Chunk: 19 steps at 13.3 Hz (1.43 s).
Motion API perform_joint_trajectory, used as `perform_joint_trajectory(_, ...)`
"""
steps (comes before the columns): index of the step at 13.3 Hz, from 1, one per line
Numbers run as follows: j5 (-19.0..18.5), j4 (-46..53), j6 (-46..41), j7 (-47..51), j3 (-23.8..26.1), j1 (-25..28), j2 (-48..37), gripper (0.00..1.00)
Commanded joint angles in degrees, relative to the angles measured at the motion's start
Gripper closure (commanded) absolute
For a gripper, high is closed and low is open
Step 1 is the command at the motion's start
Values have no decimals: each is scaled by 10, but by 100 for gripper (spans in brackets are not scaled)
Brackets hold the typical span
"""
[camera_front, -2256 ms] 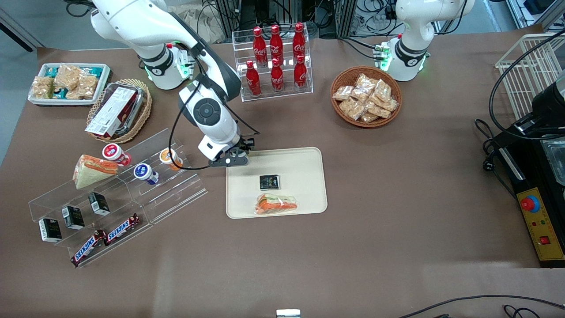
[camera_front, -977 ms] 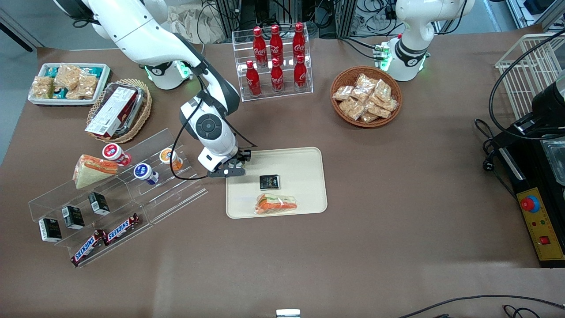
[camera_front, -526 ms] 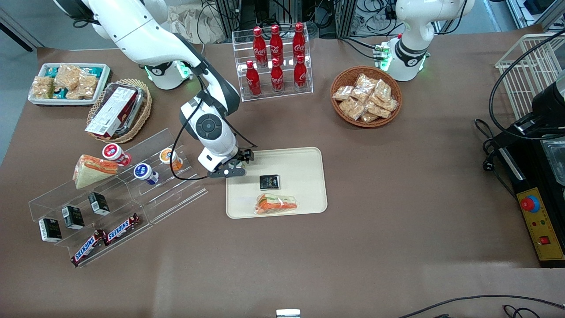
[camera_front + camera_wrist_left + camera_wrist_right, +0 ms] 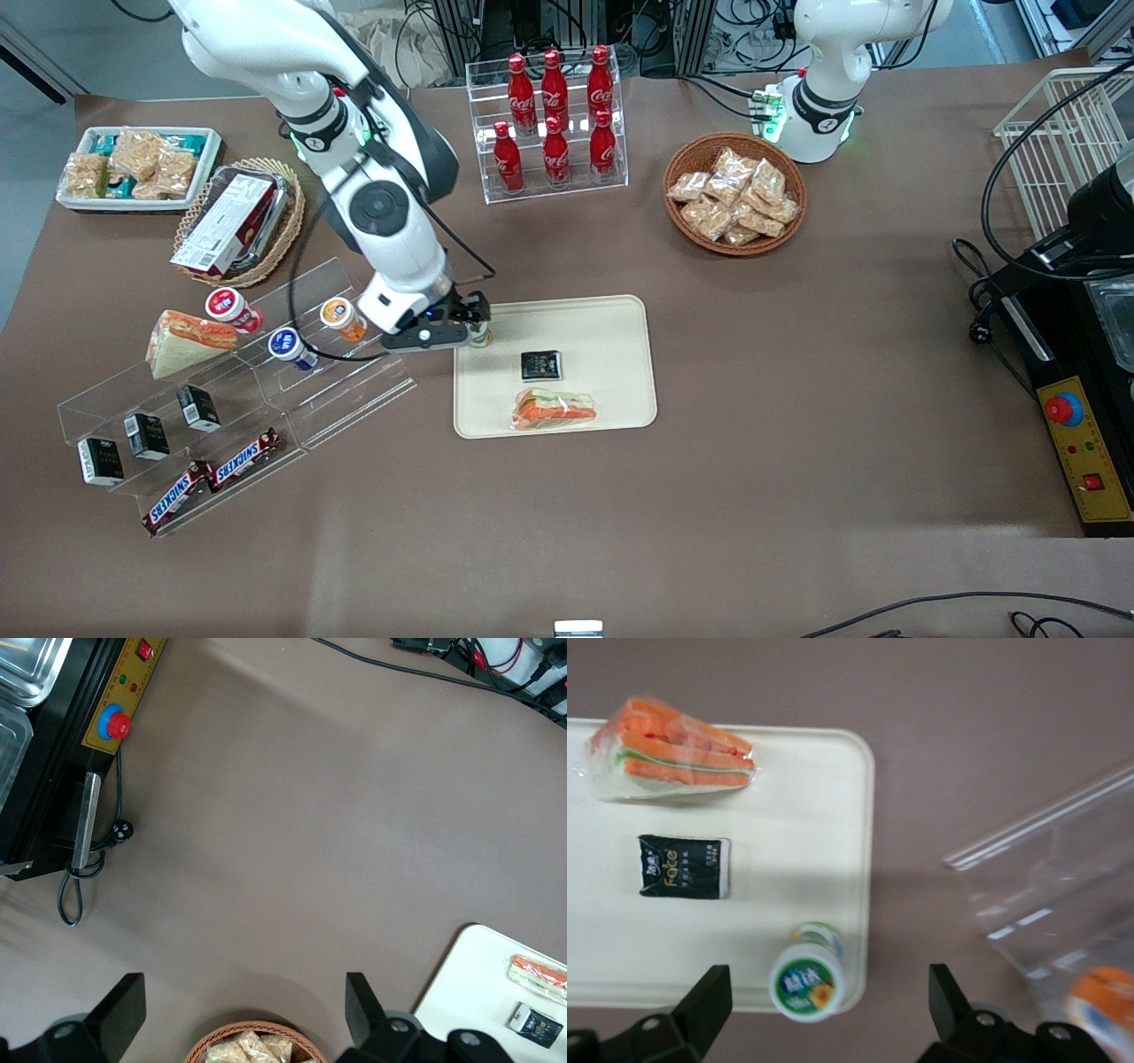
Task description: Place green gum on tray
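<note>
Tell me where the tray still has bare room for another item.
The tray is bare along its edge toward the parked arm's end. The green gum, black packet and sandwich crowd the rest; the open gripper hangs above the gum.

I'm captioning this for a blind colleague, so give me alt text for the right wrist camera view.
A green gum bottle stands upright on the cream tray just inside its rim, directly below the open gripper, whose fingers are clear of it. Also on the tray are a small black packet and a wrapped sandwich; a clear acrylic shelf stands beside the tray on the brown table.
</note>
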Motion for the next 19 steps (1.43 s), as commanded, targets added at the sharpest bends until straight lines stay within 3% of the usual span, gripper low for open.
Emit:
perform_joint_trajectory(1,16,102,-156,-83,-37,-3,-20,1)
perform_joint_trajectory(3,74,186,-245,-145,-83,-3,-25,1)
perform_joint_trajectory(4,78,213,-282,-174,-103,-4,-27,1)
perform_joint_trajectory(8,67,237,-341,-261,-129,-74,-71,1)
perform_joint_trajectory(13,66,228,-344,-326,-139,-177,-84,1)
perform_joint_trajectory(19,66,229,-343,-323,-139,-187,-84,1)
